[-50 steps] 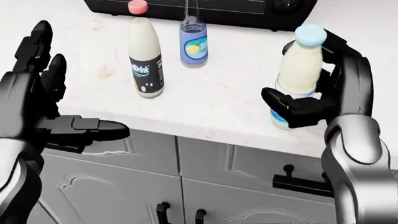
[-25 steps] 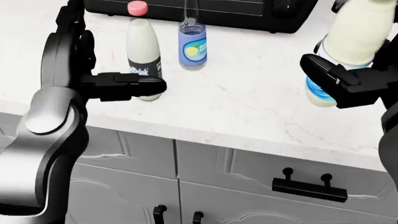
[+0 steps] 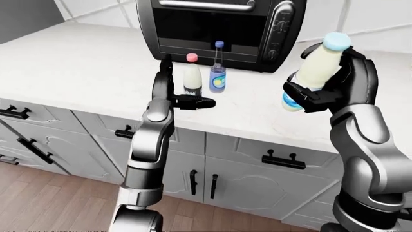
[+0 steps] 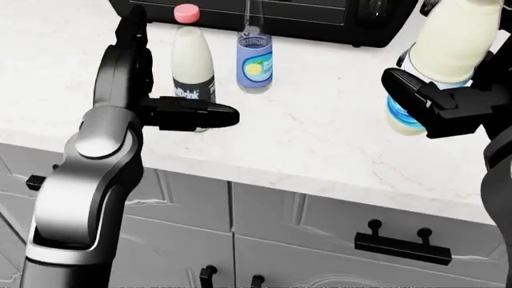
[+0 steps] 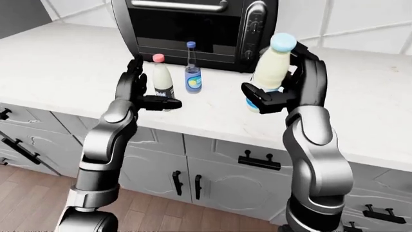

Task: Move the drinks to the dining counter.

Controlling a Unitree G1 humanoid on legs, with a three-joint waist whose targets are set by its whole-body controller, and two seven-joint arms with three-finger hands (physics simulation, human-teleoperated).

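Note:
A pale yellow drink bottle (image 3: 317, 67) with a light blue cap hangs tilted above the counter, and my right hand (image 3: 325, 81) is shut round its lower half. Two drinks stand on the counter before the oven. One is a milky bottle (image 4: 192, 63) with a pink cap and black label. The other is a slim blue bottle (image 4: 254, 60) with a yellow-and-blue label. My left hand (image 4: 166, 84) is open at the pink-capped bottle: its fingers (image 4: 130, 42) rise on the bottle's left and the thumb (image 4: 200, 115) crosses below the label. I cannot tell whether it touches.
A black countertop oven (image 3: 219, 24) stands against the tiled wall behind the bottles. The white marble counter (image 3: 77, 67) runs left and right. Grey cabinets with black handles (image 3: 278, 160) sit under it, over a wooden floor (image 3: 38, 203).
My left hand moved rightward over the counter to beside the pink-capped bottle. My right hand lifted the blue-capped bottle up and rightward off the counter.

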